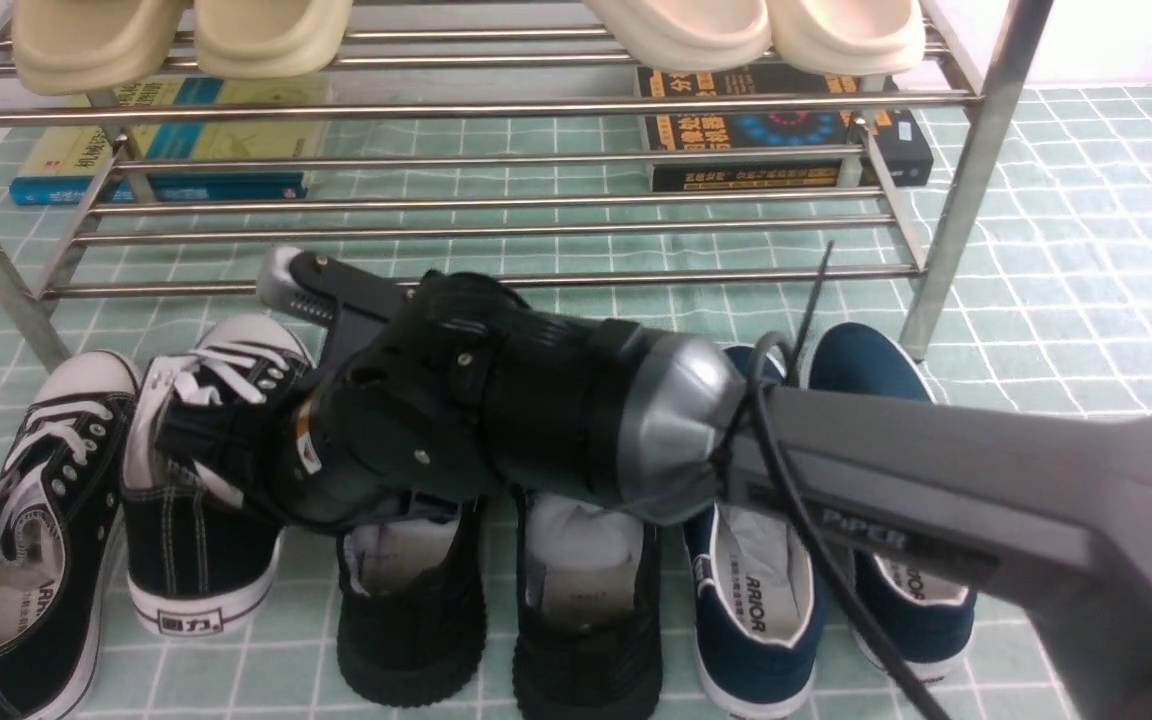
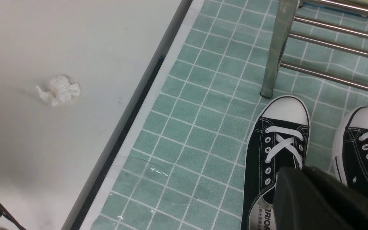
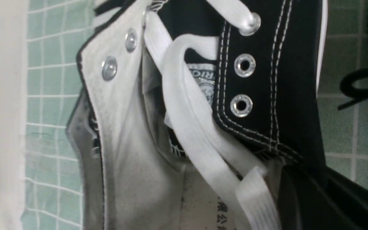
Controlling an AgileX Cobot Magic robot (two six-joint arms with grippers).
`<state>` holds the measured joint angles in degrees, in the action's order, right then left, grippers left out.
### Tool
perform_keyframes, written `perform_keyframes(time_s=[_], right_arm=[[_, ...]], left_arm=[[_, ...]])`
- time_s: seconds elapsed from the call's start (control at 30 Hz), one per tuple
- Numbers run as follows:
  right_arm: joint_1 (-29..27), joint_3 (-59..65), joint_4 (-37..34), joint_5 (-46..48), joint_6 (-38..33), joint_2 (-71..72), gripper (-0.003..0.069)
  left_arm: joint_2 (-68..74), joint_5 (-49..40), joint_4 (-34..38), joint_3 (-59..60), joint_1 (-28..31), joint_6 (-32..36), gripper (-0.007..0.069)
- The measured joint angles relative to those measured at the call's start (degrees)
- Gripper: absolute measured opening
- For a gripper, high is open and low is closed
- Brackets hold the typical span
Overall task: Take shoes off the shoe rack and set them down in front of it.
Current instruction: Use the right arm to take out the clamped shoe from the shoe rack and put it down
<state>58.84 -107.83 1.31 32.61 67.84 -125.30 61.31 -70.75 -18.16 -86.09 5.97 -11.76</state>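
Canvas shoes: the left canvas sneaker (image 1: pixel 46 500) and the right canvas sneaker (image 1: pixel 198 560) are side by side just in front of the shoe rack (image 1: pixel 971 180), toes toward it, the left one sitting on the mat, the right one held tilted with its heel lifted. Both are showing black canvas, white laces, white toe caps and soles, and silver eyelets.
All-black sneakers: this pair (image 1: pixel 406 630) is standing just right of the canvas pair, heels toward the camera.
Right gripper: the right gripper (image 1: pixel 176 440) is pressing its jaws together on the collar of the right canvas sneaker. In the wrist view one dark finger (image 3: pixel 315 198) is overlapping the black eyelet panel.
Left gripper: the left gripper (image 2: pixel 299 185) is hanging over the left canvas sneaker, jaws together; only its dark tip is showing.
Surface: a green checked mat (image 1: pixel 1086 250) is lying under rack and shoes. A pale smooth surface (image 2: pixel 59 143) is bordering it, with a crumpled tissue (image 2: pixel 59 90) lying on it.
Surroundings: foam slides (image 1: pixel 266 35) are occupying the upper tier. Books (image 1: pixel 196 140) are lying beneath the rack. Navy slip-ons (image 1: pixel 756 610) are standing right of the all-black pair.
Obstruction: the right arm (image 1: pixel 936 500) is crossing the front view, hiding the fronts of the all-black sneakers and part of the slip-ons.
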Motion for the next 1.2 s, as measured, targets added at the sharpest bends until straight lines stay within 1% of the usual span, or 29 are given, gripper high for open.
perform_keyframes(time_s=[0.2,0.37,0.4,0.47,0.53,0.63,0.67,0.73,0.8,0.83,0.87,0.9,0.97,1.07,1.1,1.13,1.2], right_arm=[[0.0,0.0,0.0,-1.7,0.2,-1.2,0.0052],[0.0,0.0,-0.7,-3.5,0.2,-1.9,0.0102],[0.1,0.0,-1.3,-4.4,0.2,-2.2,0.0141],[0.2,0.0,-1.3,-4.8,0.2,-2.5,0.0174],[0.4,-0.2,-1.3,-5.7,0.2,-2.6,0.0260],[0.6,-0.4,-1.3,-6.4,0.2,-2.6,0.0322],[0.5,-0.4,-1.3,-6.4,0.2,-2.5,0.0375],[0.5,-0.4,-1.3,-4.9,-1.5,-1.6,0.0419],[0.5,-0.4,-0.7,-1.4,-6.0,0.5,0.0442],[0.5,-0.4,-0.6,-1.0,-7.2,1.1,0.0442],[0.2,-0.4,-0.3,2.2,-10.7,3.1,0.0445],[0.1,-0.4,-0.3,2.7,-11.4,3.4,0.0445],[-1.1,-0.4,0.0,11.1,-20.3,9.3,0.0428],[-3.2,-0.5,0.2,21.2,-28.7,16.4,0.0362],[-4.0,-0.5,0.3,23.8,-30.7,18.8,0.0335],[-4.2,-0.5,0.4,25.0,-31.7,19.7,0.0327],[-5.6,-0.5,0.6,30.4,-36.0,23.7,0.0253]], left_arm=[[0.0,0.0,0.0,0.0,0.0,0.0,0.0043],[0.0,0.0,0.0,0.0,-0.1,0.0,0.0047],[0.0,0.0,0.0,0.0,-0.1,0.0,0.0050],[0.0,0.0,0.0,0.0,-0.1,0.0,0.0050],[0.0,0.0,0.0,0.0,-0.1,0.0,0.0050],[0.0,0.0,0.0,0.0,-0.1,0.0,0.0050],[0.0,0.0,0.0,0.0,-0.1,0.0,0.0050],[0.0,0.0,0.0,0.0,-0.1,0.0,0.0051],[0.0,0.0,0.0,0.0,-0.1,0.0,0.0052],[0.0,0.0,0.0,0.0,-0.1,0.0,0.0052],[0.0,0.0,0.0,0.0,-0.1,0.0,0.0052],[0.0,0.0,0.0,0.0,-0.1,0.0,0.0052],[0.0,0.0,0.0,0.0,-0.1,0.0,0.0054],[0.0,0.0,0.0,0.0,-0.1,0.0,0.0054],[0.0,0.0,0.0,0.0,-0.1,0.0,0.0054],[0.0,0.0,0.0,0.0,-0.1,0.0,0.0054],[0.0,0.0,0.1,0.0,-0.1,0.0,0.0054]])
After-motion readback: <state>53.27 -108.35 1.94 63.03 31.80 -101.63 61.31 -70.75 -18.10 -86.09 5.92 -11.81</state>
